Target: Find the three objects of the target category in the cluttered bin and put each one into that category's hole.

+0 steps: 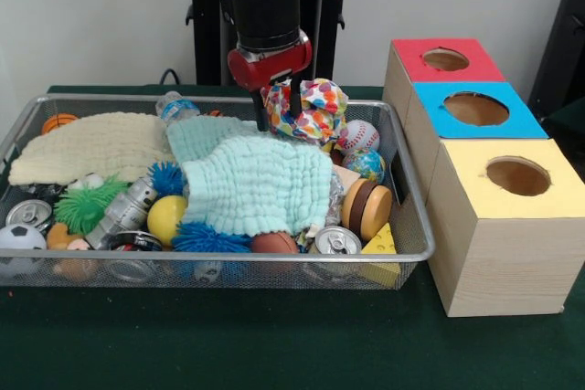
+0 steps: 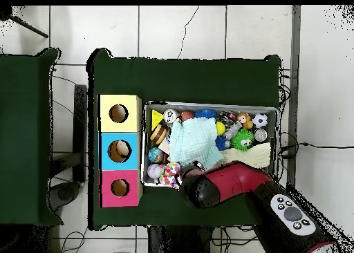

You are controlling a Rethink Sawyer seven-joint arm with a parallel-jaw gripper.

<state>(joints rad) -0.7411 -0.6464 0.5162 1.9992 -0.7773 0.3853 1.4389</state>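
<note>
The arm's gripper (image 1: 279, 107) hangs low at the far edge of the wire bin (image 1: 416, 226), its jaws apparently closed on the multicoloured cloth (image 1: 311, 109), which bunches up around the dark tips above the other clutter; the grip itself is partly hidden by fabric, so contact looks likely rather than certain; just beside the bundle lie a baseball (image 1: 358, 136) and a small globe ball (image 1: 366, 165); a pale aqua cloth (image 1: 260, 184) is spread over the bin's middle, a cream cloth (image 1: 91, 145) over its left part; a yellow ball (image 1: 166, 217), a spiky green ball (image 1: 87, 205) and a drink can (image 1: 338, 242) sit nearer the front; on the green tabletop (image 1: 228, 335) beside the bin stand three boxes with round holes, red (image 1: 445, 59), blue (image 1: 475, 109) and yellow (image 1: 517, 175).
</note>
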